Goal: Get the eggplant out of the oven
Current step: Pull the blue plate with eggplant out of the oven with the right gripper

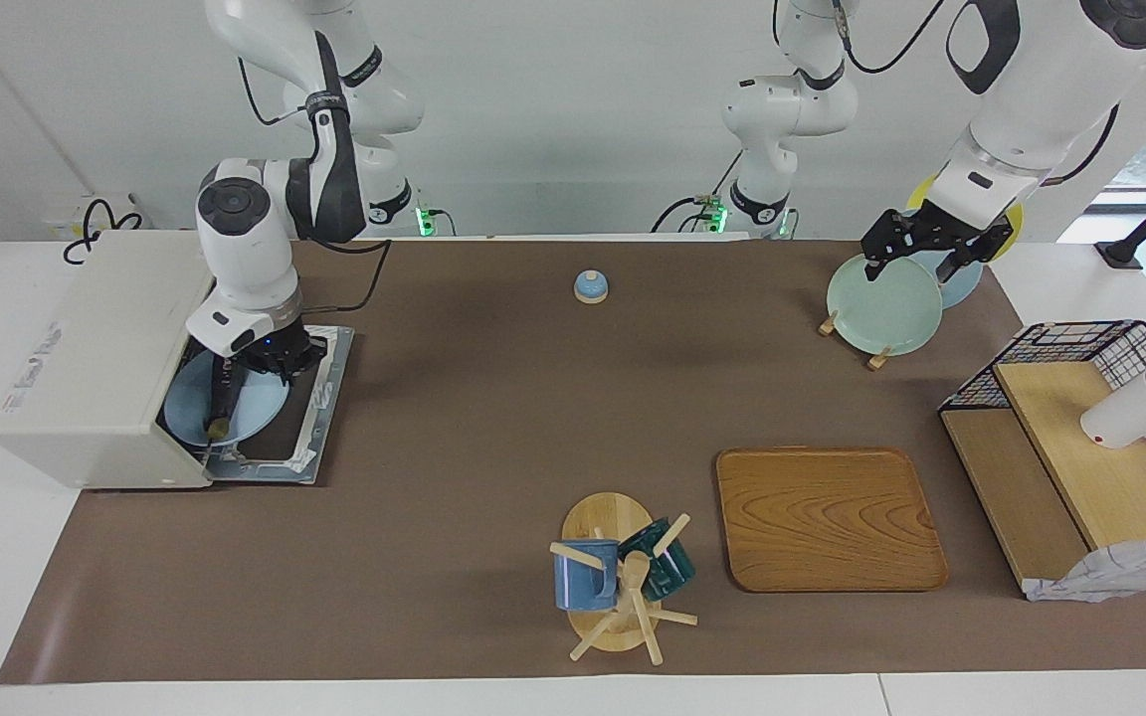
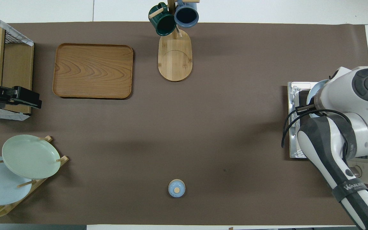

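1. Eggplant (image 1: pixel 221 398) lies on a blue plate (image 1: pixel 260 408) at the oven (image 1: pixel 86 368) mouth.
2. Our right gripper (image 1: pixel 235 370) is clamped on the plate's rim.
3. Left gripper (image 1: pixel 921 261) waits open-jawed over the plate rack.
4. We judge it light, smooth, slippery; grip mid-body.

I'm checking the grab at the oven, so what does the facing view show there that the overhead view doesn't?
Only the facing view shows the eggplant lying on a pale blue plate at the oven's mouth, with the right pincer shut on the plate's rim.

Only the overhead view shows the right arm's wrist from above; it hides the eggplant and pincer, leaving a sliver of plate rim.

Both show the lowered oven door and the left pincer, open, waiting over the plate rack.
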Robot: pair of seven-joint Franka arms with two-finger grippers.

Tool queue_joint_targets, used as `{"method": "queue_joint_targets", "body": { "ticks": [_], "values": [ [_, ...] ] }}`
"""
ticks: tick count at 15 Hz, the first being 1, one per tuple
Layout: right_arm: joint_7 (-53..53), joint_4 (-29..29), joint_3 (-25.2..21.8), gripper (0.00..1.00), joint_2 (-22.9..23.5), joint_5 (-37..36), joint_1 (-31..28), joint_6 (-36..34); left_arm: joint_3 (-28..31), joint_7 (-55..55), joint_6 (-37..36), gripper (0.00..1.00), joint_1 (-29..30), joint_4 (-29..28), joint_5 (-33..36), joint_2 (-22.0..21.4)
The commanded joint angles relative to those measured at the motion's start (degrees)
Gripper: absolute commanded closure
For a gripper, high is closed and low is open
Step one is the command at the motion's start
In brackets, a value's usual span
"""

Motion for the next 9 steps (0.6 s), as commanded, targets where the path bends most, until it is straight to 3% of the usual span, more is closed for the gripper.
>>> {"method": "queue_joint_targets", "body": {
  "ticks": [1, 4, 7, 9],
  "values": [
    [5.7, 7.3, 0.3, 1.00, 3.1, -0.2, 5.1, -4.6, -0.3, -0.1, -0.7, 0.00, 0.4, -0.4, 1.0, -0.7],
    [14.5, 18.4, 0.4, 1.00, 7.9, -0.1, 12.3, -11.9, -0.3, -0.1, -0.7, 0.00, 0.4, -0.4, 1.0, -0.7],
    [29.2, 34.5, 0.4, 1.00, 19.2, 0.4, 20.3, -20.3, -0.3, -0.1, -0.7, 0.00, 0.4, -0.4, 1.0, -0.7],
    [36.5, 41.7, 0.4, 1.00, 26.0, 0.7, 25.2, -20.4, -0.3, -0.1, -0.7, 0.00, 0.4, -0.4, 1.0, -0.7]
  ]
}}
